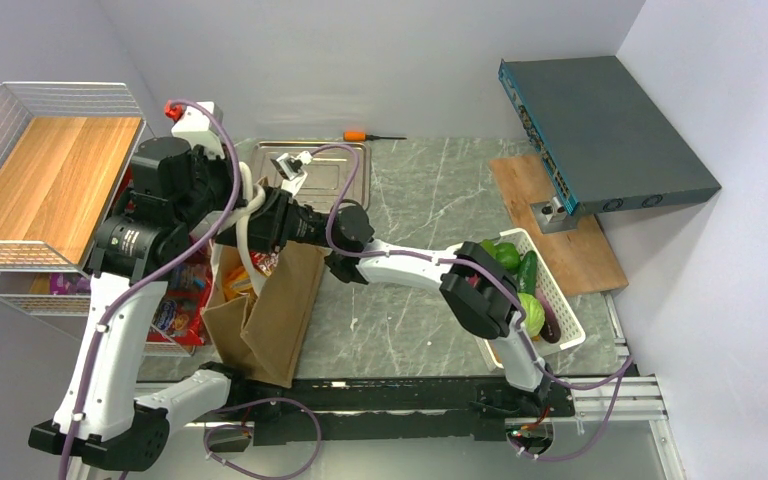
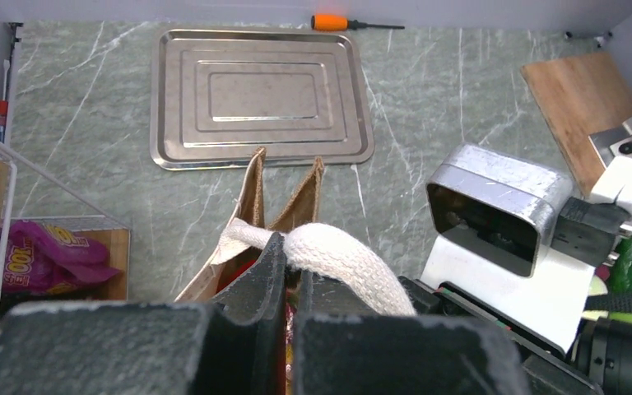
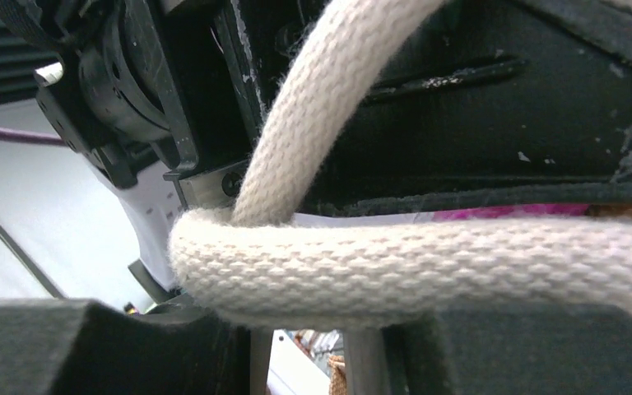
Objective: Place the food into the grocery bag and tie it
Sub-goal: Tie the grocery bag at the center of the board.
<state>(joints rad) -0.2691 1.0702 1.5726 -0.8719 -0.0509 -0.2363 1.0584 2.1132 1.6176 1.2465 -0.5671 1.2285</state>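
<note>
The brown grocery bag (image 1: 265,315) stands upright between the arms, its open top (image 2: 284,193) just below my left wrist. Orange and red food packets (image 1: 242,283) show inside its mouth. My left gripper (image 2: 292,267) is shut on one white loop handle (image 2: 337,259) above the bag. My right gripper (image 3: 304,333) is right beside it, jaws apart with a gap showing. A white handle (image 3: 428,267) lies across its fingertips and a second strand (image 3: 321,107) rises behind. From above, both grippers (image 1: 260,220) meet over the bag.
A white basket (image 1: 572,322) at the right holds green vegetables (image 1: 508,256) and a dark one. A metal tray (image 2: 255,95) and an orange screwdriver (image 2: 333,22) lie behind the bag. A wire shelf (image 1: 50,185) with snack packets (image 1: 182,300) stands at the left, and a blue-grey box (image 1: 605,130) on a wooden board at the back right.
</note>
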